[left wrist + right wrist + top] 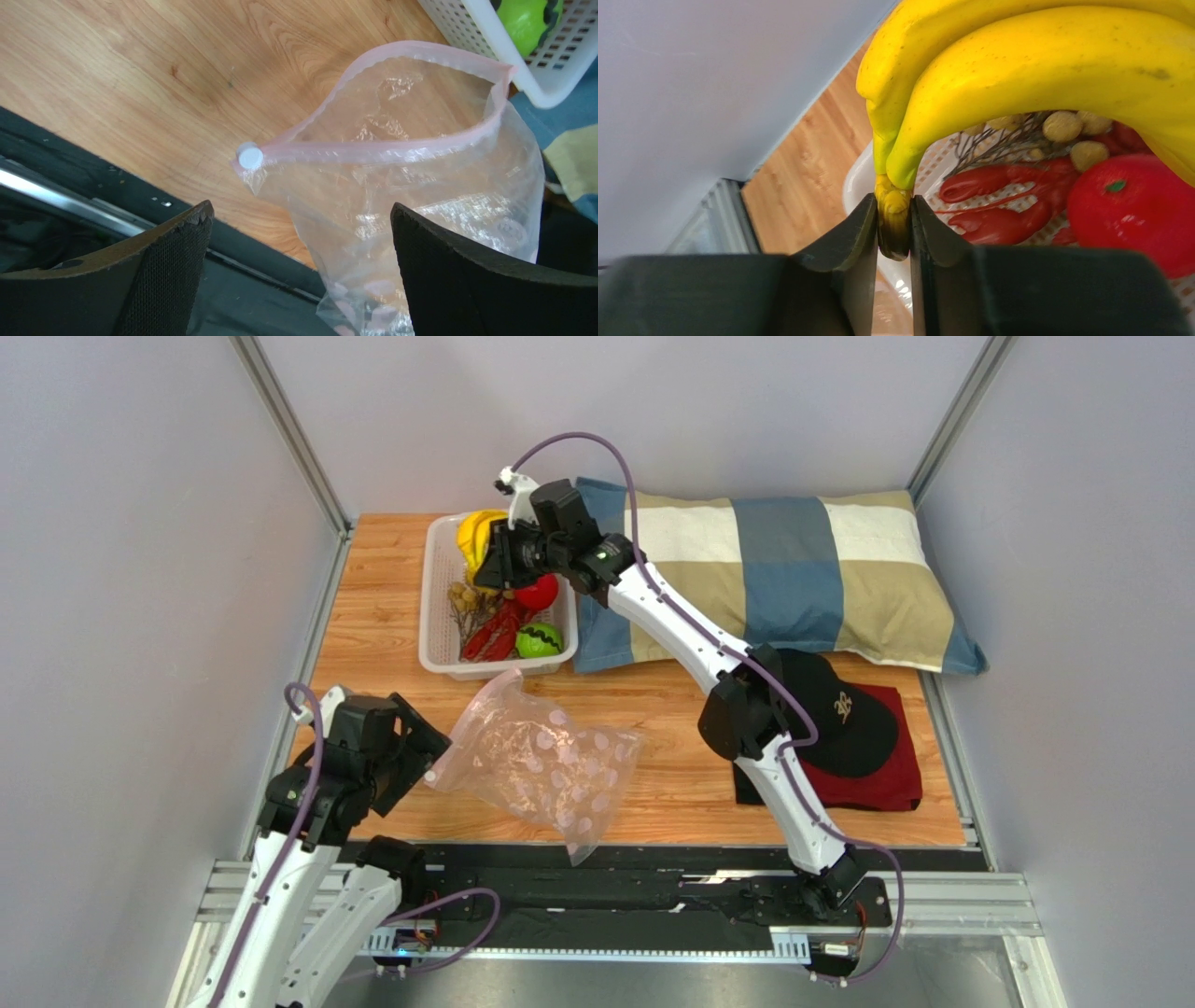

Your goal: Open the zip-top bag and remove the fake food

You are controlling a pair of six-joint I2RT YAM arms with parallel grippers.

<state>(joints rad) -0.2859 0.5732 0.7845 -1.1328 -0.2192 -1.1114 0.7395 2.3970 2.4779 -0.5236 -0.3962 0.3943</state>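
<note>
The right end effector (894, 206) was clamped on the stubby stem of the banana bunch (1046, 63), holding it over the far end of the white mesh basket (438, 602). The green striped ball (539, 640), red lobster shapes (990, 203), red round fruit (1137, 210) and grape-like cluster (1064, 129) already lay inside. Whether the bunch hung free or rested on the toys could not be told. The step looked like setting down this last piece. A pinch on so narrow a stem would let the bunch swing, so it was best lowered slowly, inside the rim, until the other toys bore its weight, and only then let go. The left end effector (300, 213) had its fingers wide apart and gripped nothing, poised just short of the zip-top bag (540, 763). The bag lay crumpled on the table (379, 588), near the front edge and with one corner at the basket's near rim. Its pinkish zip strip (379, 150) gaped into a loop, the white slider (249, 157) sat at one end, and no toy showed inside. The table was pale wood grain with a black rail (631, 889) along its near edge, and plain grey walls (140, 616) closed it in. A checked pillow (786, 560), a dark cap (842, 714) and a red cloth (884, 777) occupied the right side.
</note>
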